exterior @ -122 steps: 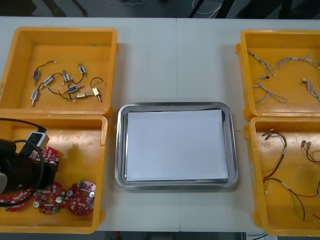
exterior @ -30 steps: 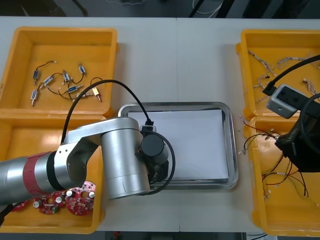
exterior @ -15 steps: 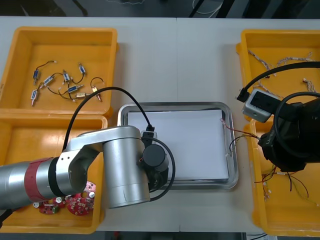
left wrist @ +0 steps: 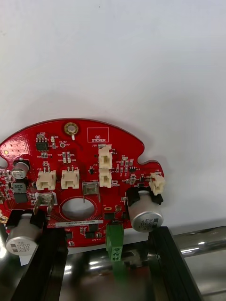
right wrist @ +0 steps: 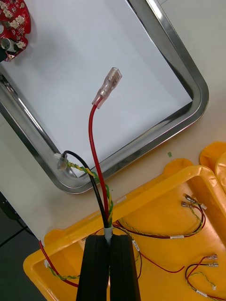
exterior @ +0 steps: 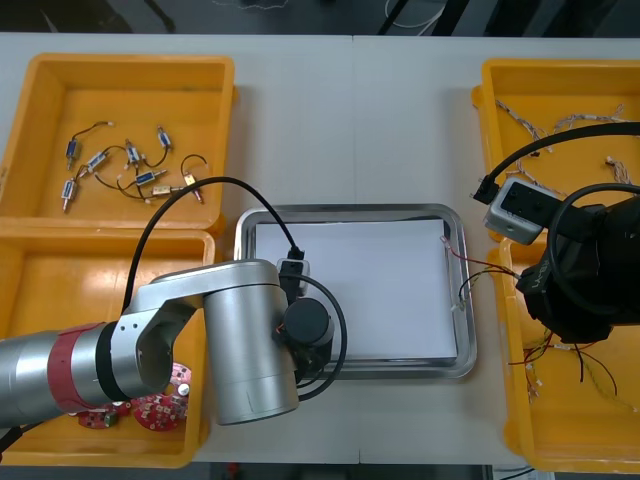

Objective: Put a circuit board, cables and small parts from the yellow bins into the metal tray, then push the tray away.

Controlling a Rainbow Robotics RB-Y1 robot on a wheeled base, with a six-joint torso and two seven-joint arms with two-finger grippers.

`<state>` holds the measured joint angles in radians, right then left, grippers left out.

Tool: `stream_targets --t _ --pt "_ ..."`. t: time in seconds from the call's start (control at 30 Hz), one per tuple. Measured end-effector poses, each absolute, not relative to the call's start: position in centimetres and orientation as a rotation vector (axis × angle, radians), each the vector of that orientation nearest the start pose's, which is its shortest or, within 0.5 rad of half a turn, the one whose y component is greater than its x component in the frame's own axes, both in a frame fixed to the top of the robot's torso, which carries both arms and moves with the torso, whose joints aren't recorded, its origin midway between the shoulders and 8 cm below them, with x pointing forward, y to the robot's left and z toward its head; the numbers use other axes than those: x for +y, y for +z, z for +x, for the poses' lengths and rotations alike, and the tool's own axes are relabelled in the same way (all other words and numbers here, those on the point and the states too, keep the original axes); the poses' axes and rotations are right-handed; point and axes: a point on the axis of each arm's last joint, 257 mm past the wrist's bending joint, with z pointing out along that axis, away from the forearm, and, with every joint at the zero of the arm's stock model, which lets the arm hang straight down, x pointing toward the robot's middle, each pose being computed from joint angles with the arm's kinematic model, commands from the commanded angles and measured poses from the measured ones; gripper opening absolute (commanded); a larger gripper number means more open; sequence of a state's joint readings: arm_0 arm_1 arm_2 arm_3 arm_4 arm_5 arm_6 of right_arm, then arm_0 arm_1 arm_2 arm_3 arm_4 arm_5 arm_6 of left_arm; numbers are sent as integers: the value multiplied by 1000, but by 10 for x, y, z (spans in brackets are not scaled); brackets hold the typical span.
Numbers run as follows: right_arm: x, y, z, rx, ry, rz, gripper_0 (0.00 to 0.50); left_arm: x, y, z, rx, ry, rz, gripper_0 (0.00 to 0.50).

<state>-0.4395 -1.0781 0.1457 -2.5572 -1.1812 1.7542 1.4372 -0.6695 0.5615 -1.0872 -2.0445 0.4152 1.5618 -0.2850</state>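
From above, the left arm (exterior: 235,340) reaches across from the near-left yellow bin (exterior: 30,262) and covers the near-left corner of the metal tray (exterior: 466,300), which is white inside. A few other boards (exterior: 160,408) lie in that bin beside the arm. The right arm (exterior: 585,285) hangs over the near-right yellow bin (exterior: 512,430), and a cable (exterior: 478,266) runs from under it to the tray's right rim. Small metal parts (exterior: 130,170) lie in the far-left bin (exterior: 130,70). Pale cables (exterior: 540,185) lie in the far-right bin (exterior: 560,72). From the right wrist, the right gripper (right wrist: 111,237) is closed with its fingers nearly together, pinching the cable where its wires bunch. The red wire rises from the fingers and ends in a clear plug above the tray's white inside. The black wire and a twisted yellow strand reach the tray's rim, where their end rests. More red wires lie in the bin under the fingers. The circuit board (right wrist: 12,21) shows at the tray's opposite corner. From the left wrist, the left gripper (left wrist: 101,235) has its fingers (left wrist: 169,263) apart by the board's width, one against each side of the board's near part. The red board faces up with its white plugs and round metal cans showing. Most of it lies over the white inside, and its gripped end is over the shiny rim.
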Motion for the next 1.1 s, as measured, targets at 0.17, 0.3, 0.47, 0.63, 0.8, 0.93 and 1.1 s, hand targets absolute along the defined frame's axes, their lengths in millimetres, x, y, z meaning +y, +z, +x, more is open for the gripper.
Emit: stream_targets --t 0.17,0.3,0.47,0.63,0.8,0.93,1.1 --pt "-203 -124 326 2322 -100 -1276 0 47 -311 356 2668 -95 147 500" --pt "-201 -126 324 2322 -92 -1283 0 43 -303 351 2665 -116 161 500" --pt "-191 -131 323 2308 -58 -1301 0 45 -283 345 2699 -145 124 500" --pt "-178 -141 325 2274 -49 -1335 0 54 -258 350 2730 -174 44 500" --pt "-158 -156 324 2222 -53 -1412 0 66 -237 362 2734 -211 -42 500" --pt "-151 -171 320 2218 -71 -1482 0 79 -221 373 2731 -226 -105 500" --pt "-152 -186 327 2175 -139 -1629 0 104 -198 379 2761 -217 -80 500"
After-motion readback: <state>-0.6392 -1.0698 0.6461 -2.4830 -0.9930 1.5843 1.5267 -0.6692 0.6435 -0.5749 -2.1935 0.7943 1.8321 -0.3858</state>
